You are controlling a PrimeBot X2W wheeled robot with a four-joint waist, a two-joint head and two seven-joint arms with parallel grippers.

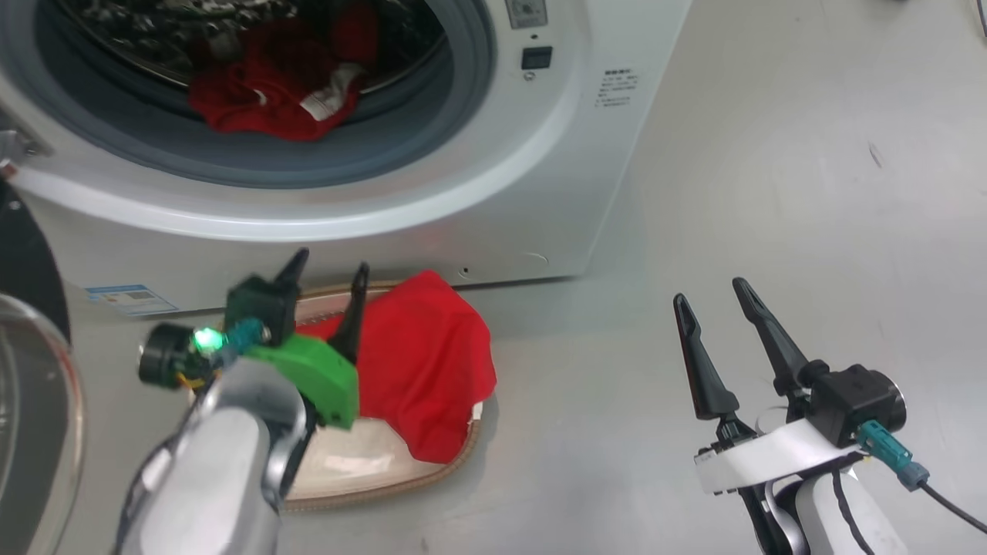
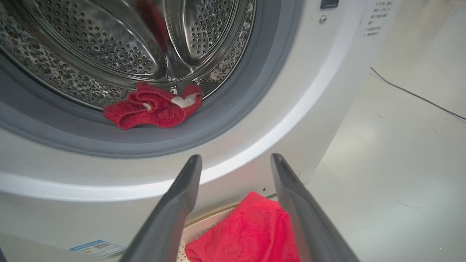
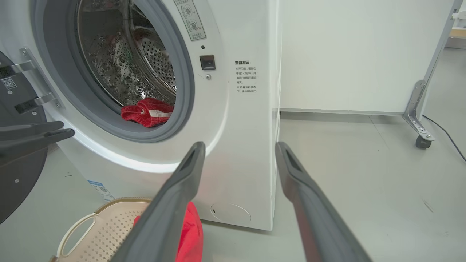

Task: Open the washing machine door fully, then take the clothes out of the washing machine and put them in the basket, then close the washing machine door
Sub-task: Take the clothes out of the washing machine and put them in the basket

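Over the basket [image 1: 362, 462], my left claw [image 1: 331, 260] hangs with its two fingers spread wide and nothing between them. One red garment [image 1: 424, 370] lies draped across the basket, just below the fingertips and toward 3 o'clock.

Outward from that claw, the washer [image 1: 540, 193] front rises straight ahead. The rest of the clothes [image 1: 270, 100] sit at roughly 12 o'clock in the head view and a shade toward 11 in the left wrist view. They are heaped at the bottom of the drum [image 2: 109, 43], right against the grey rubber lip [image 2: 218, 123].

The heap's long axis runs 9 to 3 across the opening, roughly in line with the gap between my fingers. I judge a reach up and forward over the lip would do, perhaps with a wrist roll to pinch across the narrow way.

My right claw [image 1: 709, 290], likewise released and empty, is well off at 3 o'clock past the machine's corner, so the left arm is nearer. The door [image 1: 23, 254] stands swung open at 9 o'clock.
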